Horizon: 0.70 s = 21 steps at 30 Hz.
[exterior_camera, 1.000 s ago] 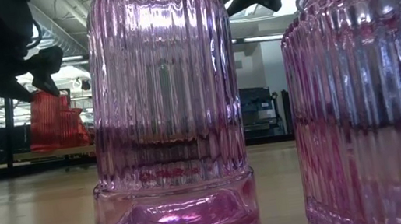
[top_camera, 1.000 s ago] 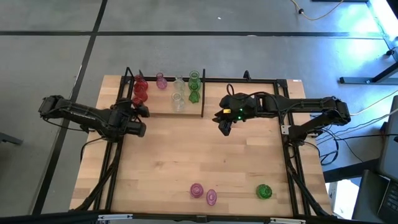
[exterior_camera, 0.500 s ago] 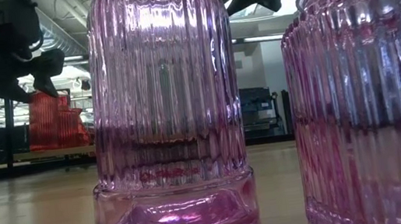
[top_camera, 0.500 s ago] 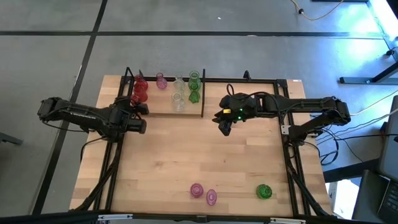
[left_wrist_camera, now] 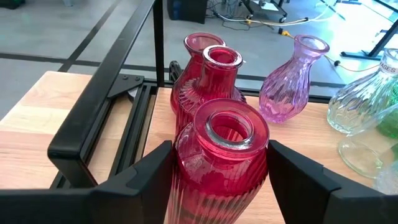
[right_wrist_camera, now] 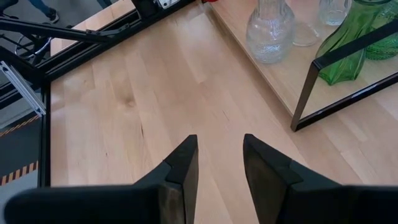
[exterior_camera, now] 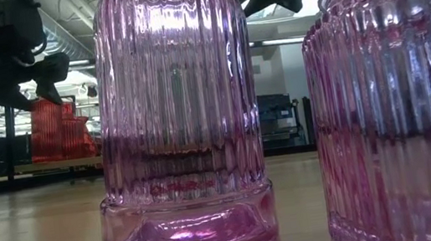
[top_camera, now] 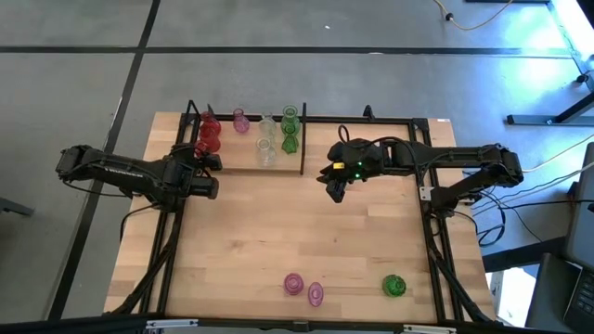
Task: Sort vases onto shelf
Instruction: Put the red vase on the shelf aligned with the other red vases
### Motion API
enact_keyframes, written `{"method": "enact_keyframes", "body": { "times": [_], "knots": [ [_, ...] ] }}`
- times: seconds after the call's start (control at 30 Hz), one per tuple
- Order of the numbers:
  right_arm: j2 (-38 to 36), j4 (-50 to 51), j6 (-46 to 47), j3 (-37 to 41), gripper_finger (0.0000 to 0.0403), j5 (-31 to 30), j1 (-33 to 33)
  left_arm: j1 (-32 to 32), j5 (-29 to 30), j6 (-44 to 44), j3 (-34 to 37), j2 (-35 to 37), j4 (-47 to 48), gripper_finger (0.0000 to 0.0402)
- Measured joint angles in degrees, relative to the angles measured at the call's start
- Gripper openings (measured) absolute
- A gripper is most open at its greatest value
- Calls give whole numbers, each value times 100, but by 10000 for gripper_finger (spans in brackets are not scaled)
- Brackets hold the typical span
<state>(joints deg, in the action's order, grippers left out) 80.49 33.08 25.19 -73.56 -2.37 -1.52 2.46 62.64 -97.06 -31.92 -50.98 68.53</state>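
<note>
Left wrist view, red vase point(left_wrist_camera: 221, 155) between left gripper point(left_wrist_camera: 217, 186) fingers, on shelf point(left_wrist_camera: 311, 134)

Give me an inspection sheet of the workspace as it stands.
Surface: light-wood table, bare in the middle.
Job's things: shelf at the far left holds red vases, one pink, clear and green ones; two pink vases and a green vase wait at the near edge.
Clutter: nothing seen.
End effectors: left end effector at the shelf's left end, fingers either side of the nearest red vase, contact unclear; right end effector open and empty above bare table beside the shelf.
Cables: dark cables on the floor at right.
Surroundings: grey floor, room equipment behind.
</note>
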Motion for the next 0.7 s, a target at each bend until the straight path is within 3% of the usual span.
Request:
{"method": "enact_keyframes", "body": {
  "times": [0.7],
  "knots": [
    [0,-26,72,2,111,44,-1,-340,107,-263,7,-2,-22,220]
  ]
}}
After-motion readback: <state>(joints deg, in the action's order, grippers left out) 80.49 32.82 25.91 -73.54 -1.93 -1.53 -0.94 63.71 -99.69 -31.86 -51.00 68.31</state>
